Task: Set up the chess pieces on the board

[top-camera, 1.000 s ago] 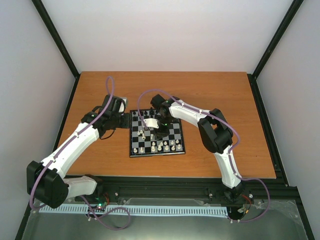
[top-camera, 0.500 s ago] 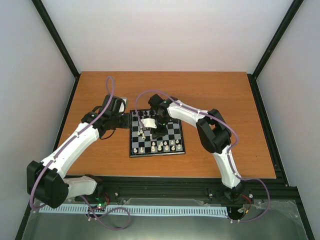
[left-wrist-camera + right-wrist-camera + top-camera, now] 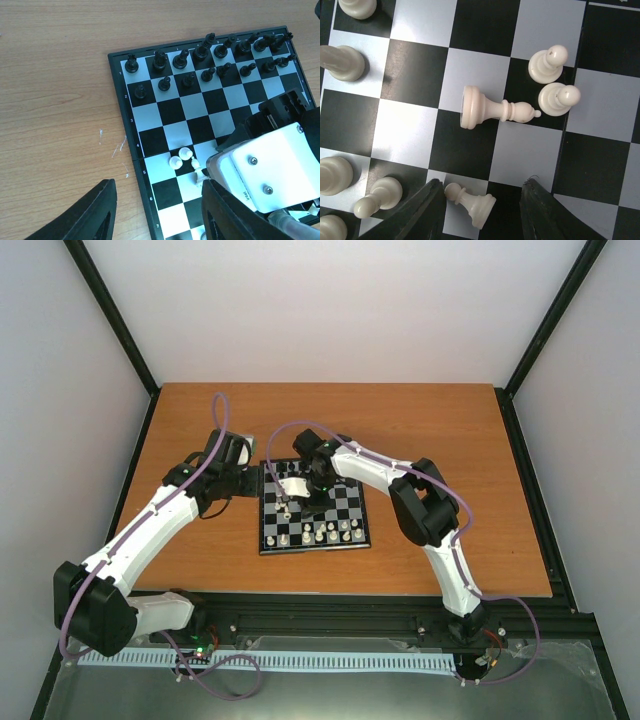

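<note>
The board (image 3: pixel 352 502) lies mid-table. Black chess pieces (image 3: pixel 202 52) stand in two rows along one side, and cream-white ones (image 3: pixel 325 533) along the near side. My right gripper (image 3: pixel 298 504) hangs low over the board, open. In the right wrist view its fingers (image 3: pixel 422 212) straddle a fallen white pawn (image 3: pixel 471 202). A white bishop (image 3: pixel 492 110) lies on its side just beyond, beside two upright pawns (image 3: pixel 553 82). My left gripper (image 3: pixel 257 480) is open and empty over the board's left edge (image 3: pixel 131 165).
Several white pieces (image 3: pixel 340 62) stand close by on the left of the right wrist view. The right wrist's white camera housing (image 3: pixel 272 170) fills the board's right part in the left wrist view. Bare wooden table (image 3: pixel 430 430) surrounds the board.
My right gripper has shifted a little to the left over the board. The left arm has not moved.
</note>
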{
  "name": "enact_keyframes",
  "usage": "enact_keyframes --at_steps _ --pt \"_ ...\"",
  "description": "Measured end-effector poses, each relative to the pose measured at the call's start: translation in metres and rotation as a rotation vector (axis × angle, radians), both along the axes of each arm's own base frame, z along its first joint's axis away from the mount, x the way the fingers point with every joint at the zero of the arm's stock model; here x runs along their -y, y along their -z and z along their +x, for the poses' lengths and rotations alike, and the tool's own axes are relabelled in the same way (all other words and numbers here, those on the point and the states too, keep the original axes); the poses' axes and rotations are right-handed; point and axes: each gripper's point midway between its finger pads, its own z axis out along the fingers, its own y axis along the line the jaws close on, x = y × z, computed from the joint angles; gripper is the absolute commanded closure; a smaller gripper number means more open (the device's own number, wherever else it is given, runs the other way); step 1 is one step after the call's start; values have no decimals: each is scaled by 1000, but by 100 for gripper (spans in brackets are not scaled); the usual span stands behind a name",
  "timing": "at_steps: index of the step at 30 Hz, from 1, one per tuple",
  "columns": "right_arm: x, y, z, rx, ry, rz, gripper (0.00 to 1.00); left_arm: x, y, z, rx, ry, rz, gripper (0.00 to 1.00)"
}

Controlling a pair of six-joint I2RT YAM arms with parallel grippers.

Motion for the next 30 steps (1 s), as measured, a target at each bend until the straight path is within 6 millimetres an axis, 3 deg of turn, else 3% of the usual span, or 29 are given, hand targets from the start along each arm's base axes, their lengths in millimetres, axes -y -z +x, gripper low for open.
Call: enact_keyframes --at_steps 13,30 --pt "12 3 -12 15 -55 -3 64 1 0 0 -1 2 -2 50" --pt "20 3 -13 42 -61 -29 70 3 0 -1 -7 12 -14 50"
